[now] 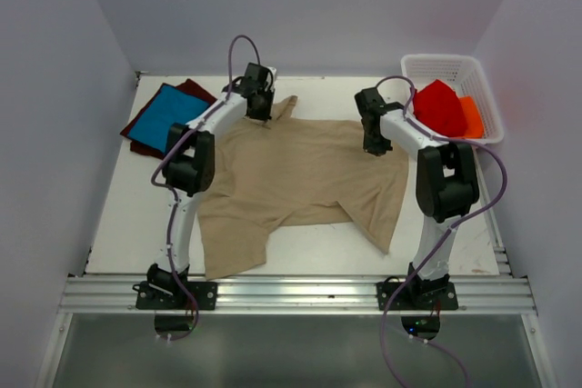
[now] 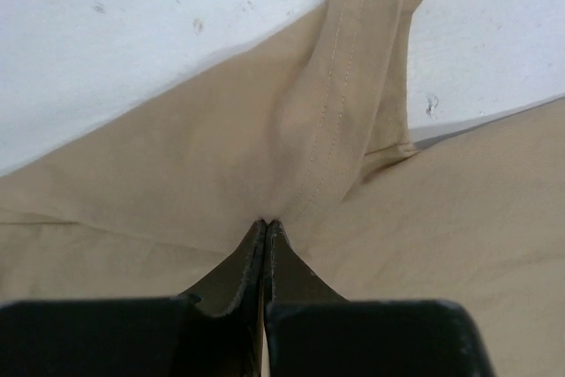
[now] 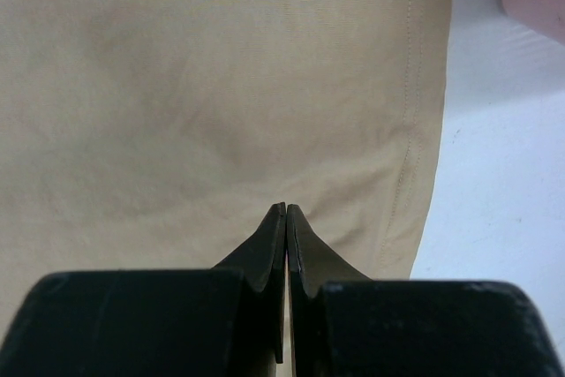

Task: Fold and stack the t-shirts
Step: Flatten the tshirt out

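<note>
The tan t-shirt (image 1: pixel 300 174) is plain, soft and wrinkled. It lies spread across the middle of the white surface (image 1: pixel 300 261), with its long axis running left to right. Its stitched hem edge is on the right, one flap points to the far side and another lobe trails toward the near left. The left end effector (image 1: pixel 264 114) is closed at the far flap, and a hemmed ridge of cloth is pinched at its fingertips (image 2: pixel 256 249). The right end effector (image 1: pixel 374 144) is closed over flat cloth near the right hem; whether it nips any fabric is unclear. A folded blue t-shirt (image 1: pixel 164 115) lies on a maroon t-shirt (image 1: pixel 195 90) at the far left.
</note>
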